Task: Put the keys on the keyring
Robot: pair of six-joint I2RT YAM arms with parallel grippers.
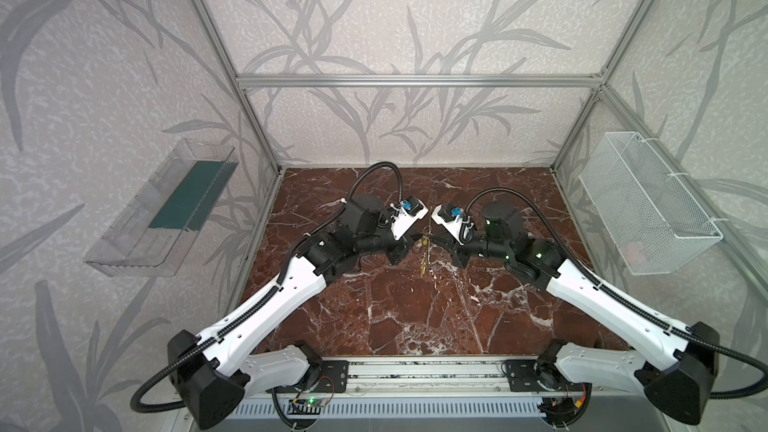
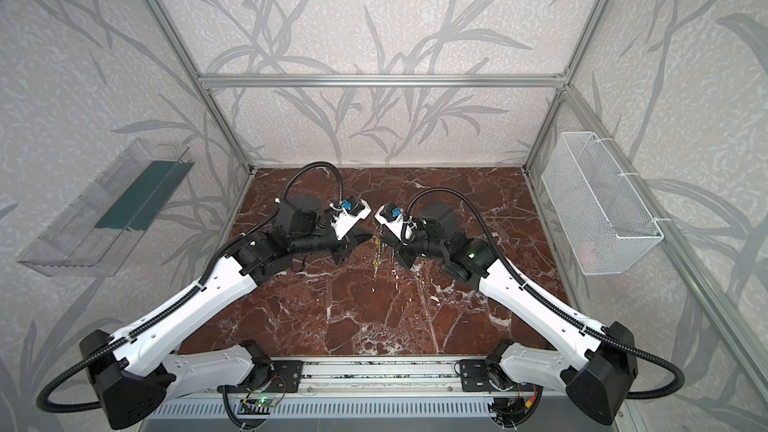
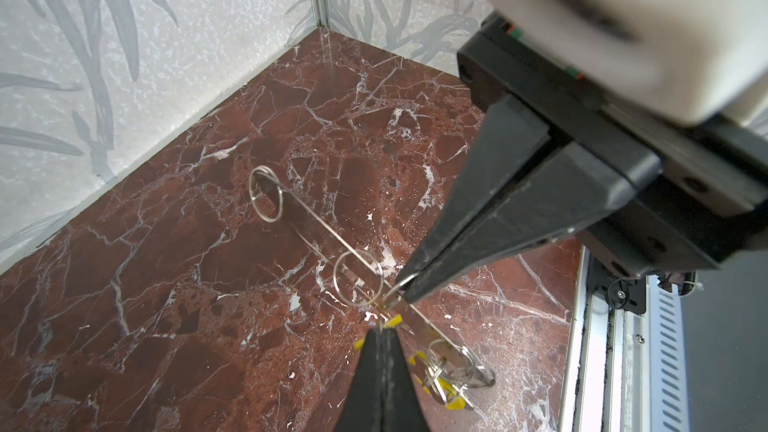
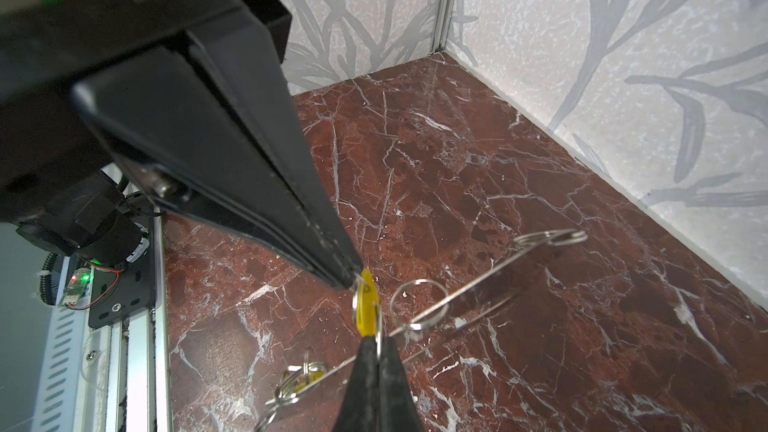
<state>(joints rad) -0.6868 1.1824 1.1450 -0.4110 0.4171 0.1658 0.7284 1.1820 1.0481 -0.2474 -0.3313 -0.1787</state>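
- Left fingers (image 3: 376, 380), closest to the left wrist camera, are pressed together with no gap and pinch the yellow key (image 4: 366, 309) by its body.
- Right fingers (image 3: 469, 222) meet them tip to tip. They are likewise fully closed and nip a split ring (image 4: 377, 322) on the straight edge of the keyring (image 4: 486, 286).
- Seen edge-on, the keyring hangs from that ring at the centre of both top views. It looks clear of the red marble worktop (image 1: 415, 317), though I cannot tell whether its low end touches.
- Step in hand, as I judge it, is threading the key's tiny loop onto the pinched ring.
- Doing it well probably means holding the ring dead steady, then finding the gap in its coil with the loop.
- From there the key should be walked round along the wire rather than pushed straight in.
- Moves should be slow, since the plate appears free to swing and could twist the ring out of line.
- Counted: two sets of fingers and one keyring.
- Four rings sit along the keyring's edge: one at the far end, one midway, the pinched one, and one at the near end.
- One key is in hand. The hung keys (image 3: 453, 403) at the near-end ring may be one or two; they are too tangled to tell.
- One wire basket (image 1: 648, 201) is at the right of the top views, and one clear tray (image 1: 166, 209) at the left.
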